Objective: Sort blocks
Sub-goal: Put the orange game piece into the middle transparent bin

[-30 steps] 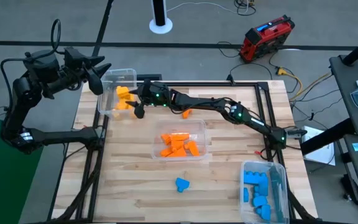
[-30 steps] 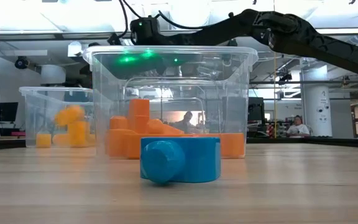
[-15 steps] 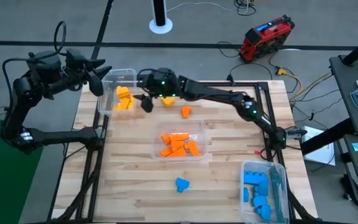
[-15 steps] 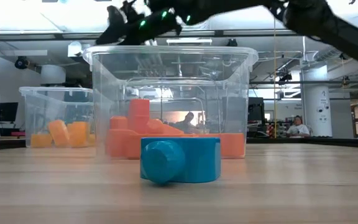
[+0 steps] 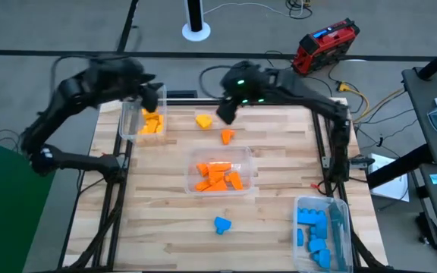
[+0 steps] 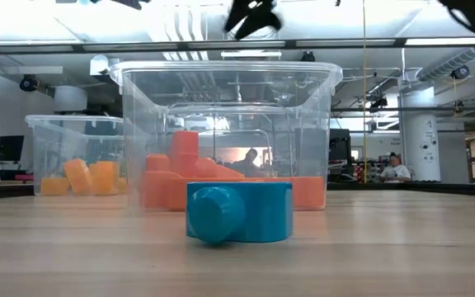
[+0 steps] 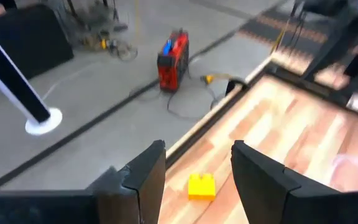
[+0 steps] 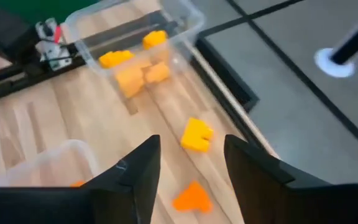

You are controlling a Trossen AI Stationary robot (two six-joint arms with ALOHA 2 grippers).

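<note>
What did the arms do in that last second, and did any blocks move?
The right gripper pulled back from the yellow bin, open and empty, leaving a yellow block on the table. The left gripper swung over that bin. The orange wedge and blue block stayed put.

left arm (image 5: 89, 83) motion-blurred, blue bin (image 5: 332, 227) cut off by edge

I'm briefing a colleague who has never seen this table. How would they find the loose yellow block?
Start at the clear bin of yellow blocks at the table's far left corner. Just to its right, on bare wood, lies the yellow block. It is the only yellow piece outside a bin; the loose orange wedge beside it differs in colour.
</note>
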